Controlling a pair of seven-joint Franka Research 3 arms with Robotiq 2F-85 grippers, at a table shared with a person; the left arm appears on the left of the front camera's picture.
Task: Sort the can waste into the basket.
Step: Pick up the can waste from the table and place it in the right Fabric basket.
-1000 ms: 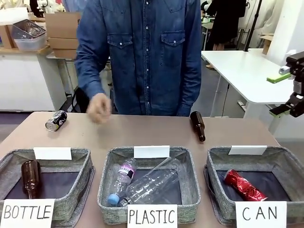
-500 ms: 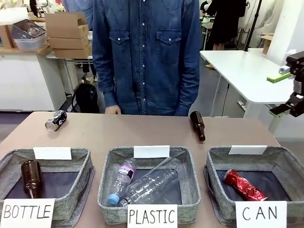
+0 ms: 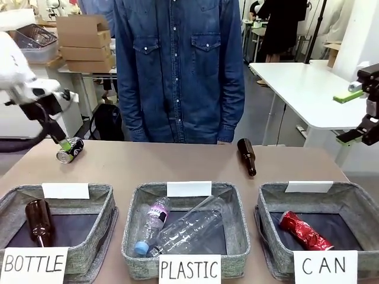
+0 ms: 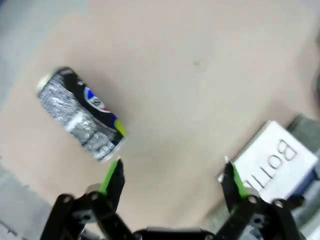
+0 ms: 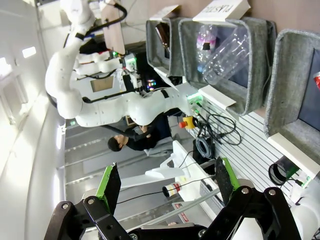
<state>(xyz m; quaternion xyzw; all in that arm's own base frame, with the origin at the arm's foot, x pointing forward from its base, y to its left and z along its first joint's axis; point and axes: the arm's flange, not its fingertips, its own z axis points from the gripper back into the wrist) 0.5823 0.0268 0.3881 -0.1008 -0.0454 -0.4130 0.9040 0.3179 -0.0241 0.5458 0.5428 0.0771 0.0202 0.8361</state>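
"Beige table (image 3: pixel 177 163), three grey baskets along its near edge. So what differs from a second ago?"

"The person's hand has drawn back from over the tabletop, and the left arm (image 3: pixel 18 71) has swung in from the left side. Half a second ago no arm showed there. Now the left gripper (image 4: pixel 172 165) hovers by the dark can (image 3: pixel 70 149) at the far left of the table."

"Is it gripping the can?"

"No. The wrist view shows the fingers spread wide with bare table between them. The can lies off to one side, its end just beside one green pad, not between the pair."

"What does that mean for the job?"

"Probably that the reach for the last loose can is starting. The red can (image 3: pixel 304 231) already lies in the basket (image 3: pixel 355 198) signed CAN, at the near right. The gripper likely has to shift sideways to straddle the dark one."

"How does that can look?"

"It lies on its side, with a dark body, a silvery patch, red-blue marks and a silver end. It is blurred, so dents cannot be judged."

"And the right gripper (image 3: pixel 356 117)?"

"Raised at the right edge, well apart from everything, fingers open and holding nothing."
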